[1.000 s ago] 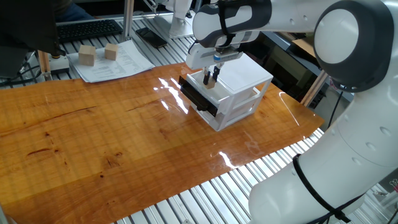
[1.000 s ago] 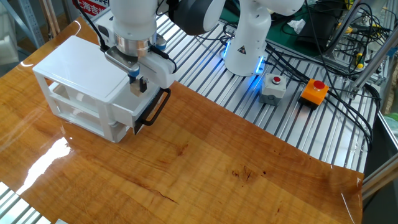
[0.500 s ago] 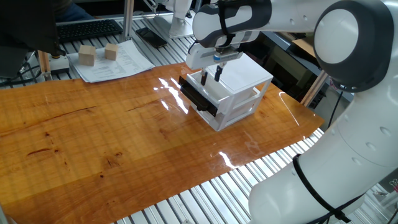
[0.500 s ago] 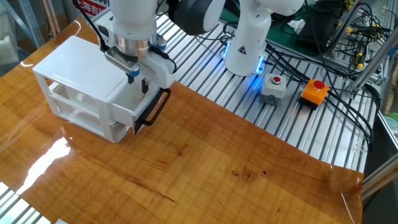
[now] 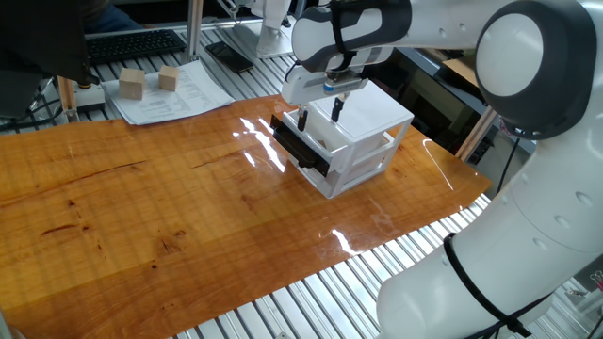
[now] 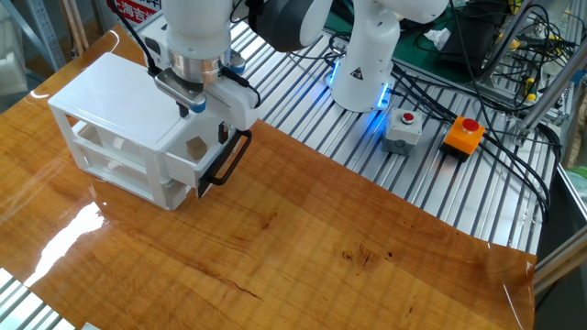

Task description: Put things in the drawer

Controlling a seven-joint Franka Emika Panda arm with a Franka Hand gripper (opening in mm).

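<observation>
Change since earlier frames: the gripper (image 6: 204, 117) is now standing with its fingers spread wide, where a second ago they were pinched together over the drawer (image 6: 213, 156); the cube (image 6: 194, 147) is no longer sitting between them and is lying in the drawer below.
Gripper state: the two fingers are standing wide apart, holding nothing, hanging just above the pulled-out drawer.
Cube location: it is resting inside the open upper drawer of the white cabinet (image 6: 110, 96), near the black front, apart from both fingers.
Cube orientation: it is sitting flat with one face up; its sides look equal, so no long axis is showing.
Seen only from the other fixed view: the cube is showing plainly as a small tan square in the drawer, and the black loop handle (image 6: 231, 158) is standing out over the table (image 6: 303, 238).
Seen only from one fixed view: the cube (image 5: 321, 145) is appearing only as a faint tan speck under the gripper (image 5: 320, 114); two larger wooden blocks (image 5: 131, 85) are lying on papers (image 5: 174, 94) well away from the cabinet (image 5: 372, 118), with a keyboard (image 5: 132, 43) behind them.
Drawer state: it is standing partly open, its black front (image 5: 300, 148) facing the middle of the table (image 5: 141, 207).
</observation>
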